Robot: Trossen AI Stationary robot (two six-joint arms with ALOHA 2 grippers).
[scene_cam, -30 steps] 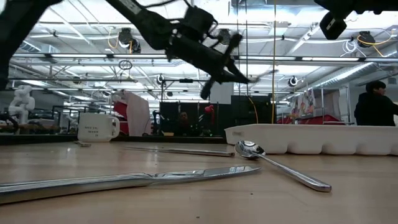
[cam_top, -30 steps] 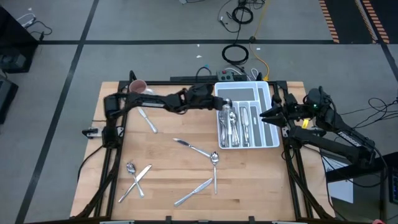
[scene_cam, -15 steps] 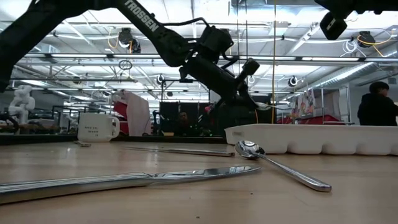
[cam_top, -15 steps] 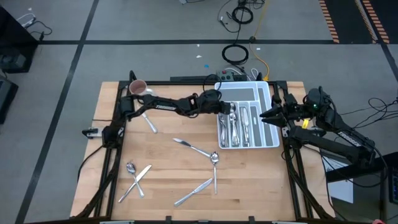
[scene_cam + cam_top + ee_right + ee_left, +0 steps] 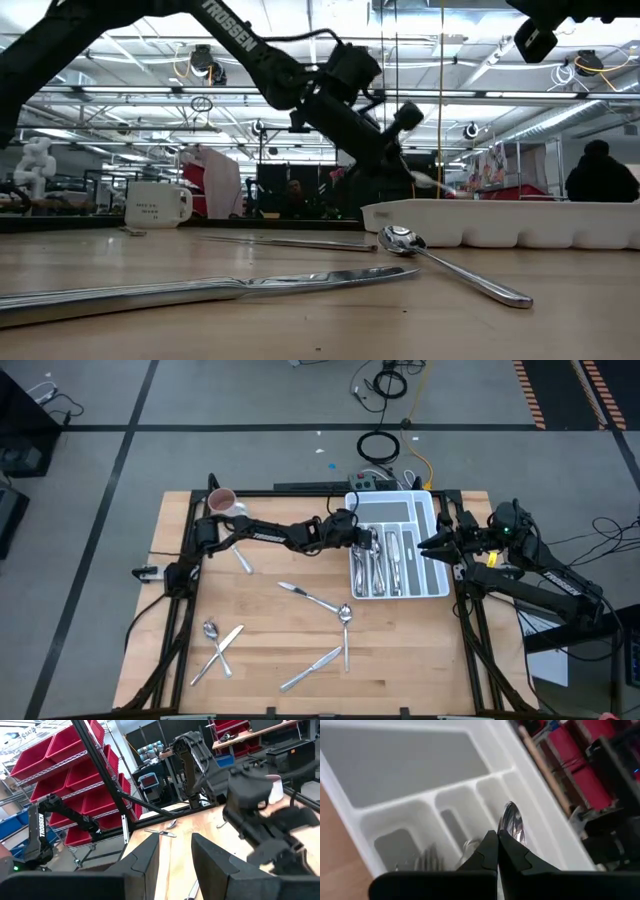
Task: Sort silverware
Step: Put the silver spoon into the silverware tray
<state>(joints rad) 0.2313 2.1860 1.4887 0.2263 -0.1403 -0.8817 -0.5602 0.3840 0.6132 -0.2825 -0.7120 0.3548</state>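
My left gripper [image 5: 367,538] hangs low over the white divided tray [image 5: 396,510], shut on a silver spoon [image 5: 510,820] whose bowl sticks out past the fingertips. Several forks, spoons and knives lie in the tray's compartments [image 5: 380,565]. My right gripper [image 5: 425,547] waits open at the tray's right rim, with nothing between its fingers [image 5: 150,857]. More silverware lies flat on the wooden table: a knife [image 5: 240,555], a knife and a spoon [image 5: 318,601], a knife [image 5: 312,668], and a crossed spoon and knife [image 5: 220,642]. My left gripper pinches the spoon between its two fingers just behind the bowl [image 5: 507,829]; the handle is hidden by the fingers. The fingers slant down from the table's left. The spoon is lifted clear above the tray, its bowl [image 5: 428,180] pointing toward the table's right.
A white mug [image 5: 222,500] stands at the table's far left corner. In the low view a knife [image 5: 200,290] and a spoon [image 5: 450,265] lie close by the tray wall [image 5: 500,225]. A person [image 5: 600,180] is in the room behind.
My left gripper has come down toward the tray and gone a little toward the table's right edge, tipping more steeply downward, still shut on the spoon. The spoon has gone with it and now hangs low over the tray's compartments.
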